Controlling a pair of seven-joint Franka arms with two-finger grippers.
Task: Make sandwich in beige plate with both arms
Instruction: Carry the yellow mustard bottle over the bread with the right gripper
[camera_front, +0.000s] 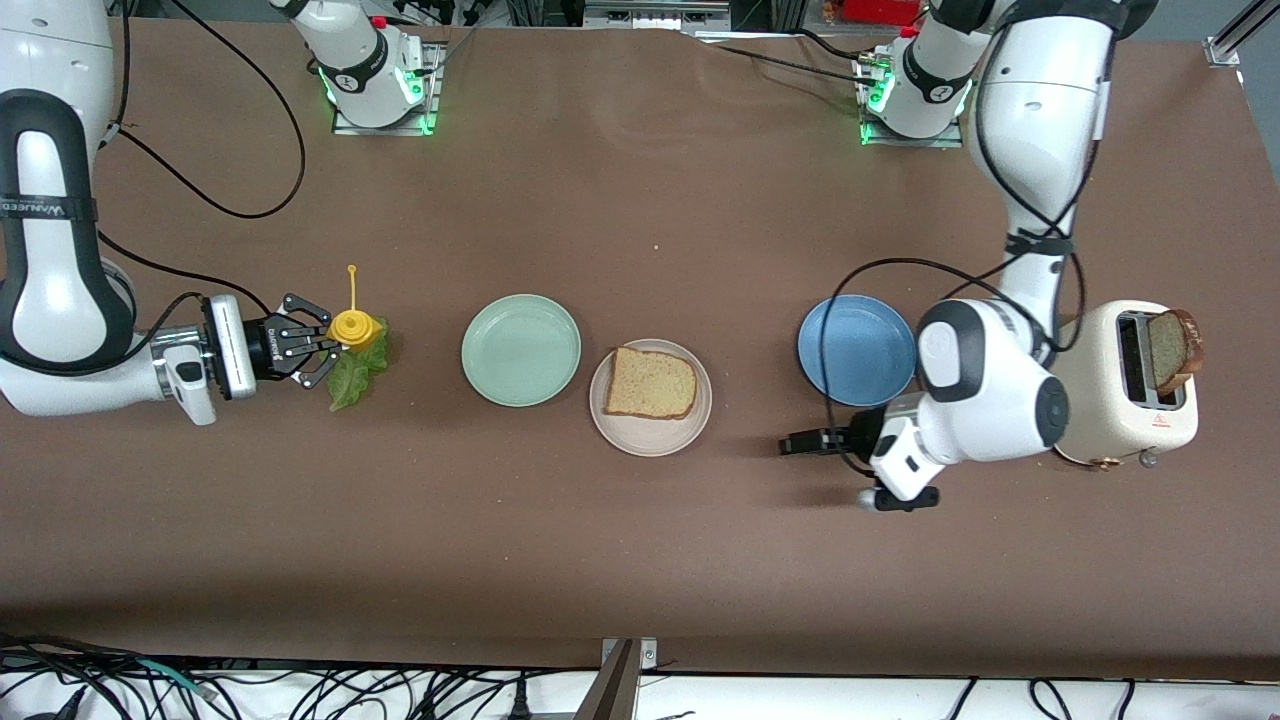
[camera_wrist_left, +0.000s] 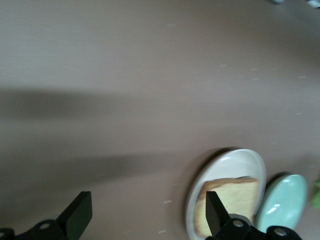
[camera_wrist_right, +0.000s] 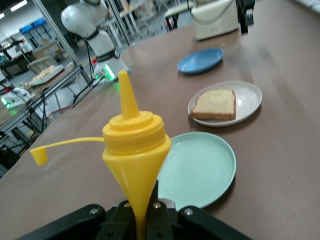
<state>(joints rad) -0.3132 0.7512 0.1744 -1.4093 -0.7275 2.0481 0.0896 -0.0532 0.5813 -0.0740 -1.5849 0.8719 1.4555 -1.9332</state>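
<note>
One slice of tan bread (camera_front: 650, 384) lies on the beige plate (camera_front: 650, 441) at mid-table. A green lettuce leaf (camera_front: 352, 382) lies on the table toward the right arm's end. Over it my right gripper (camera_front: 322, 347) is shut on a yellow squeeze bottle (camera_front: 355, 327), nozzle up, its cap hanging off on a strap; the right wrist view shows the fingers (camera_wrist_right: 165, 212) pinching the bottle (camera_wrist_right: 135, 145) thin. My left gripper (camera_front: 800, 442) stands open and empty, low over bare table between the beige plate and the toaster. The left wrist view shows plate (camera_wrist_left: 235, 157) and bread (camera_wrist_left: 235, 192).
A mint green plate (camera_front: 520, 350) sits beside the beige plate toward the right arm's end. A blue plate (camera_front: 855, 350) sits toward the left arm's end. A cream toaster (camera_front: 1125, 400) beside it holds a second bread slice (camera_front: 1172, 350) in a slot.
</note>
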